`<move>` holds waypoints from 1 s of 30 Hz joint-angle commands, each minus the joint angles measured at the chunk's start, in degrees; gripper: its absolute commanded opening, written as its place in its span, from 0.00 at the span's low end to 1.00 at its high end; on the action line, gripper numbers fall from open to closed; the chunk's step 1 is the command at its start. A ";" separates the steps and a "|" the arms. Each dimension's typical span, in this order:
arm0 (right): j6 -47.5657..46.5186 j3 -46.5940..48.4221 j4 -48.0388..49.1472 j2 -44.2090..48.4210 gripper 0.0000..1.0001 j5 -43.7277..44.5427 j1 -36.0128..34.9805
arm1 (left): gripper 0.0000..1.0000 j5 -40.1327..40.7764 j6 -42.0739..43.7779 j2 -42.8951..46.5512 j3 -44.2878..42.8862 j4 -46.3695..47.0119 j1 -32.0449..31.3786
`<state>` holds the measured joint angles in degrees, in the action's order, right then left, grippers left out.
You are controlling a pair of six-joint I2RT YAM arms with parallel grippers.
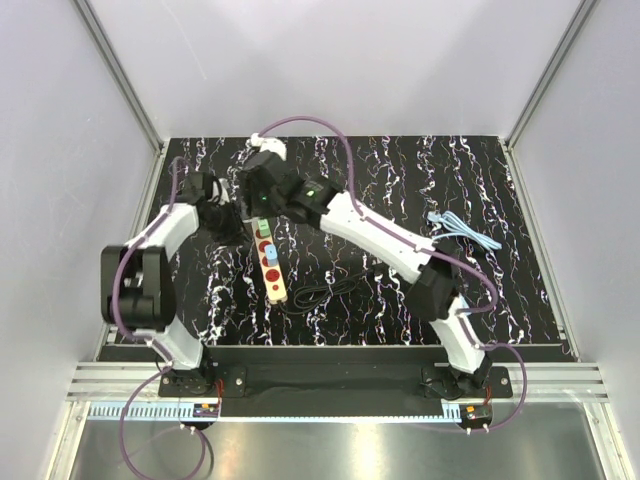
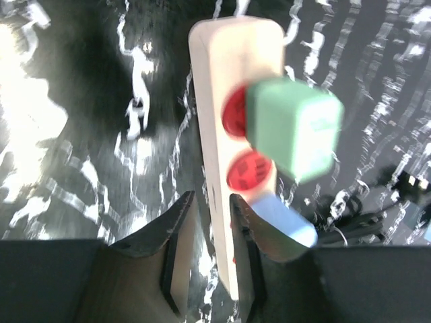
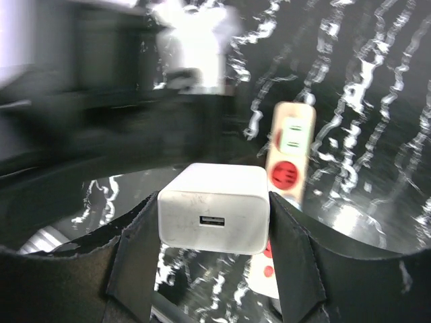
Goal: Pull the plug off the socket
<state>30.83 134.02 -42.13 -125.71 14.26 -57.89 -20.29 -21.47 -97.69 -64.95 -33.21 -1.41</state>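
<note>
**Mia:** Where is the plug?

**Sam:** In the right gripper. Its two fingers are closed on the plug's flat sides, and the little port faces the camera. The power strip lies on the table and runs on behind the plug. I think the plug is up off it, but I cannot see the pins, so I am not sure.

**Mia:** And the left gripper?

**Sam:** It has its fingers in the air above the table. It looks slightly open.

**Mia:** How will the plug feel?

**Sam:** Small, light and hard, I guess. Its sides look smooth, so it could slip. Holding the two flat sides is best, with a pull straight up (a crooked pull might bend the pins). The strip looks light too, so it could lift along if nothing held it down.

**Mia:** Count for me!

**Sam:** One white plug. One tan strip with one black cord. Two more things sit on the strip: one green-looking block and one light blue plug. The left wrist view shows two red spots. One blue cable lies far off to the right.
</note>
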 commanded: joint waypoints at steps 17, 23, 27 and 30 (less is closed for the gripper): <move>29.36 -47.51 32.62 14.45 0.00 -51.24 48.19 | 0.40 -10.37 0.30 20.18 7.99 4.82 3.43; 33.75 -49.19 38.07 7.95 0.00 -61.63 54.89 | 0.39 -12.40 -1.64 17.89 7.91 7.72 3.61; 35.61 -50.87 39.14 5.75 0.04 -63.21 57.62 | 0.40 -13.28 -2.08 17.36 7.73 8.86 3.87; 37.46 -51.05 40.80 3.63 0.11 -65.06 59.10 | 0.40 -13.63 -2.60 16.57 7.64 9.65 3.87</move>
<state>64.38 82.81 -7.01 -120.99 -44.23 -0.36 -31.40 -22.98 -80.40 -56.84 -27.03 2.13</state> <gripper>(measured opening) 0.645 0.395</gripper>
